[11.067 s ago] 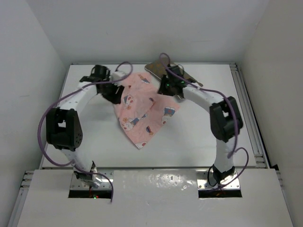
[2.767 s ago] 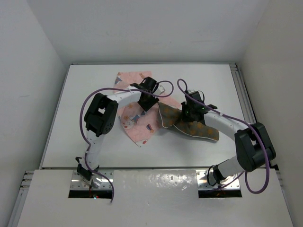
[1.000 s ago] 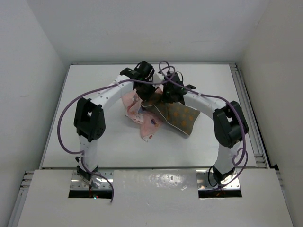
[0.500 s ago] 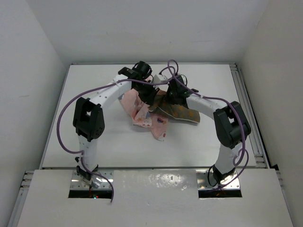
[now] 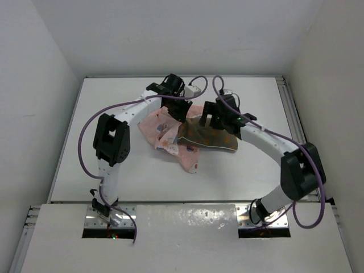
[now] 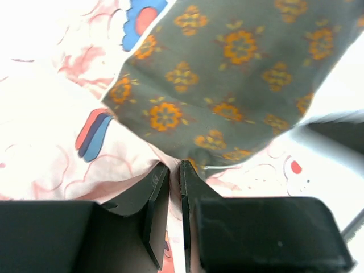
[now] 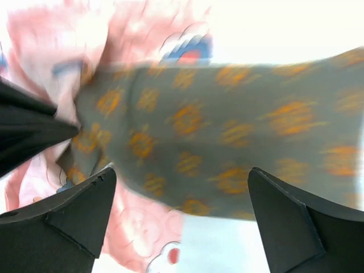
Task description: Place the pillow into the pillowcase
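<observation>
The pillow (image 5: 208, 135), olive-brown with orange flowers, lies on the table, its left end resting on the crumpled pink pillowcase (image 5: 161, 128). My left gripper (image 5: 181, 116) sits at the pillow's left end, where pillow and case meet. In the left wrist view its fingers (image 6: 156, 187) are nearly together, with a fold of the pillowcase (image 6: 51, 153) pinched between them just below the pillow (image 6: 227, 74). My right gripper (image 5: 209, 118) hovers open over the pillow (image 7: 227, 131) with its jaws wide apart and nothing between them. The pillowcase (image 7: 131, 222) shows beneath.
The white table (image 5: 102, 165) is boxed in by white walls on three sides. A metal rail (image 5: 298, 131) runs along its right edge. Purple cables (image 5: 199, 82) loop above both wrists. The left arm's black finger (image 7: 28, 125) intrudes at the left of the right wrist view.
My right gripper has opened and let go of the pillow, which now lies flatter on the table. The right arm has drawn back to the right. The left gripper stays on the pink cloth.
</observation>
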